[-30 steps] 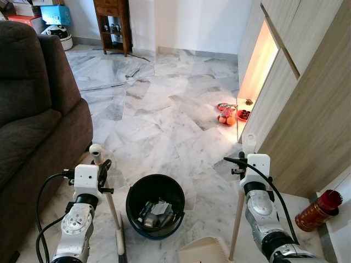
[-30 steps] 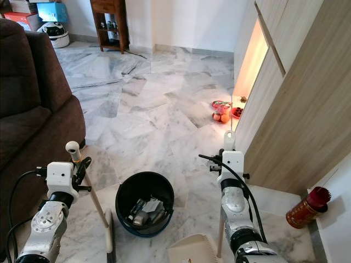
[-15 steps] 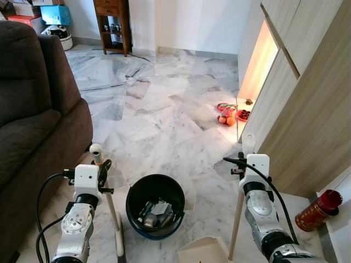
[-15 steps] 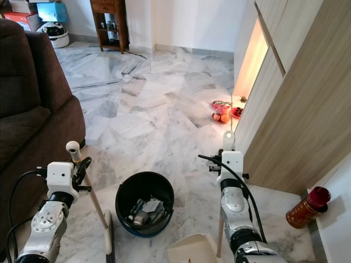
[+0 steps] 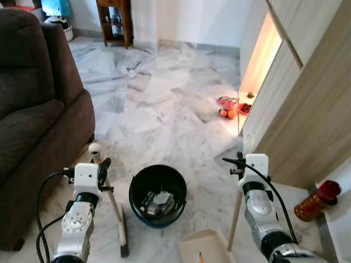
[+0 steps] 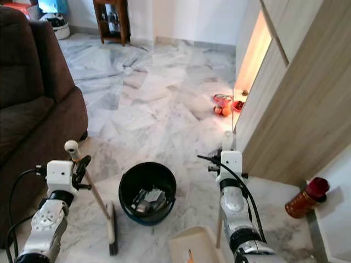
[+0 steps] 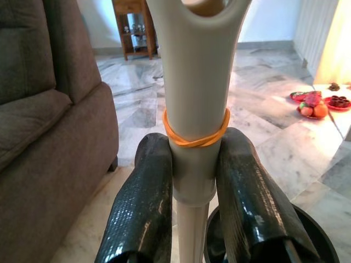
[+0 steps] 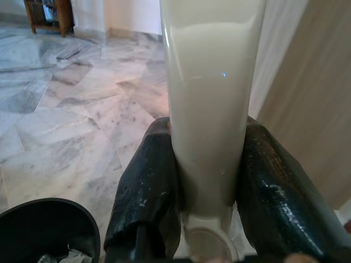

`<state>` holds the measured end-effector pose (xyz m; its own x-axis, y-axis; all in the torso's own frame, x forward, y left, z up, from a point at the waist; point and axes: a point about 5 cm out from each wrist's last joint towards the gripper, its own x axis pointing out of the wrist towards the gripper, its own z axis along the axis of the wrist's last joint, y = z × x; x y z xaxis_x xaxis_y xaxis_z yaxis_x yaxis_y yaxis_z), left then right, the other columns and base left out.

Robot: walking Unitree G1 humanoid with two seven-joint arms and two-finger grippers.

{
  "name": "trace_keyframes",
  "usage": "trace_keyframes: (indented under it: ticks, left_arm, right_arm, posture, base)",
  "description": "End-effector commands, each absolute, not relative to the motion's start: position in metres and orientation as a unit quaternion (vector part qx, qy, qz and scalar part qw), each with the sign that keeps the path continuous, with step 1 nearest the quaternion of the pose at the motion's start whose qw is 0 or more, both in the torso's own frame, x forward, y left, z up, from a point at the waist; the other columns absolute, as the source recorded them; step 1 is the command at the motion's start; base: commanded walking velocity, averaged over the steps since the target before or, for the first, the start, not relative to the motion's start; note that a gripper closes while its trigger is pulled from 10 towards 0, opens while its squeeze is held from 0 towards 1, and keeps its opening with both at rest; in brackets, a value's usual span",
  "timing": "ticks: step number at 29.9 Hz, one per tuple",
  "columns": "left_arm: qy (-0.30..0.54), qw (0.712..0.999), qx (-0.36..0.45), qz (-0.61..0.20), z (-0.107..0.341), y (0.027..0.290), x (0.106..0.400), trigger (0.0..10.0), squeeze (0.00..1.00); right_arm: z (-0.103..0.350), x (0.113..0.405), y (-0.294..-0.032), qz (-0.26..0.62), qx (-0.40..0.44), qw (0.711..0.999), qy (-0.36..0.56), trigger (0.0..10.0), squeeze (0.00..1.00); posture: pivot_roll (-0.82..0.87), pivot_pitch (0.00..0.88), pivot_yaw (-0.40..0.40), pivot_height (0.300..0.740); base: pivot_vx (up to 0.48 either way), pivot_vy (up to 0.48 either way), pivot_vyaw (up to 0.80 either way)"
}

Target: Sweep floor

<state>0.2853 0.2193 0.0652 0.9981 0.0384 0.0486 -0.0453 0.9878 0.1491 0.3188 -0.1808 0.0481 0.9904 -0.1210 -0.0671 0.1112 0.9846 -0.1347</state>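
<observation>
My left gripper [image 5: 102, 165] is shut on the pale broom handle [image 7: 194, 82], just below an orange rubber band. The broom [image 5: 114, 205] leans down to its dark head on the marble floor, left of a black bin [image 5: 134, 189] holding crumpled rubbish. On the other side, my right gripper [image 5: 239, 162] is shut on the upright dustpan handle [image 8: 211, 71]. The cream dustpan [image 5: 207, 245] rests on the floor in front of the bin, with a small orange scrap in it.
A dark brown sofa [image 5: 33, 109] fills the left side. Wooden cabinet doors [image 5: 307, 98] line the right, with a red canister [image 5: 317, 201] at their foot. Plates of fruit [image 5: 229, 108] sit by a lit alcove. A wooden shelf [image 5: 115, 22] stands at the far wall.
The whole picture has slid upward as the camera tipped down, so more of the broom head and dustpan show. Both grips are unchanged.
</observation>
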Motion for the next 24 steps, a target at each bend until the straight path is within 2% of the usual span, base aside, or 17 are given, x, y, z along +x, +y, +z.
trace_keyframes:
  ticks: [1, 24]
  left_arm:
    - [-0.040, 0.996, 0.075, 0.023, 0.0727, 0.2193, 0.2886, 10.0, 0.00]
    - [-0.041, 0.996, 0.076, 0.024, 0.0733, 0.2197, 0.2899, 10.0, 0.00]
  right_arm:
    - [0.0513, 0.3208, -0.1813, -0.060, -0.062, 0.996, 0.030, 10.0, 0.00]
    - [0.0502, 0.3205, -0.1797, -0.056, -0.057, 0.996, 0.033, 10.0, 0.00]
  posture:
    - [0.13, 0.000, -0.030, 0.740]
    - [0.13, 0.000, -0.031, 0.740]
  base:
    - [-0.266, 0.000, 0.00]
    - [-0.262, 0.000, 0.00]
